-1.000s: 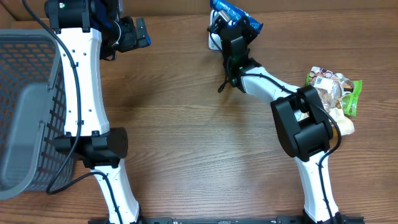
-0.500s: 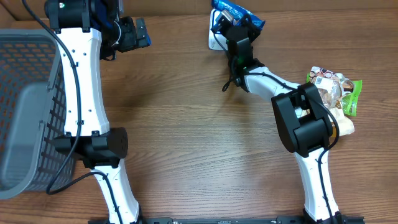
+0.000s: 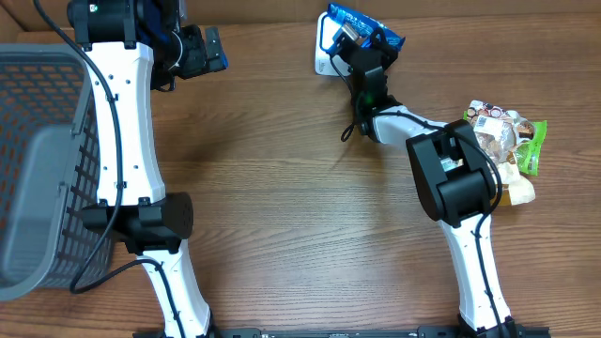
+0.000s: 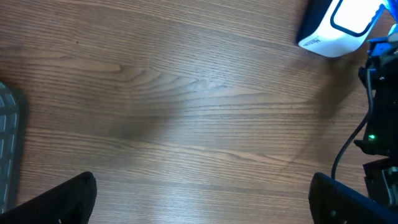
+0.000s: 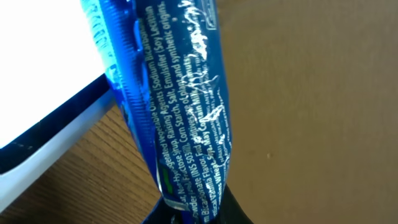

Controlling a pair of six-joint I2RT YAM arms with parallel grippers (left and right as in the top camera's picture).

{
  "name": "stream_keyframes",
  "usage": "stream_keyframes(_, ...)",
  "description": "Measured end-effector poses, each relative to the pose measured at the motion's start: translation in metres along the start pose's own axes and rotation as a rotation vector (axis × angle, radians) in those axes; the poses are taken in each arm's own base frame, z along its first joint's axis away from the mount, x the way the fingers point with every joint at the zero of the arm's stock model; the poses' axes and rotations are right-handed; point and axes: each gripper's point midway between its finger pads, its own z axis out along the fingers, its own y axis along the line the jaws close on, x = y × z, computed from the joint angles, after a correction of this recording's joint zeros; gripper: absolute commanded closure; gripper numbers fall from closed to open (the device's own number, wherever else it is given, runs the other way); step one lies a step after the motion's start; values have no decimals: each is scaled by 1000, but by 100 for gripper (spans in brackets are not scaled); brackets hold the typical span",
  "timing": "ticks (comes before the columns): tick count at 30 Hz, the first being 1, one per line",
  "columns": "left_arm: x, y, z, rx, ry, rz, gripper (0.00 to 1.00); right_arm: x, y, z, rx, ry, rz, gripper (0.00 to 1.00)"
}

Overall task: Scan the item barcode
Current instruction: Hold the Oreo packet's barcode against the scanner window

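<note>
By scanner (image 4: pixel 339 28), glossy blue pkt (image 5: pixel 177 93)

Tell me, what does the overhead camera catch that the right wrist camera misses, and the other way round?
Only the overhead view shows the grey basket on the left and the pile of snack packets on the right. Only the right wrist view shows the small ingredient print on the blue packet, close enough to read. Both show that blue packet pinched in the right jaws, the white scanner by it, and the wooden table.
</note>
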Motion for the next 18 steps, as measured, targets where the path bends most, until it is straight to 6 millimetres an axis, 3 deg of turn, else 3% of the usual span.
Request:
stream_keyframes(4, 0, 0, 0, 0, 0, 0, 0, -4, -4, 0, 26, -20, -2, 96)
stream_keyframes(12, 0, 0, 0, 0, 0, 0, 0, -28, -41, -7, 183, -106, -7, 96)
stream_keyframes(18, 0, 0, 0, 0, 0, 0, 0, -34, -43, -11, 200, -108, -88, 96)
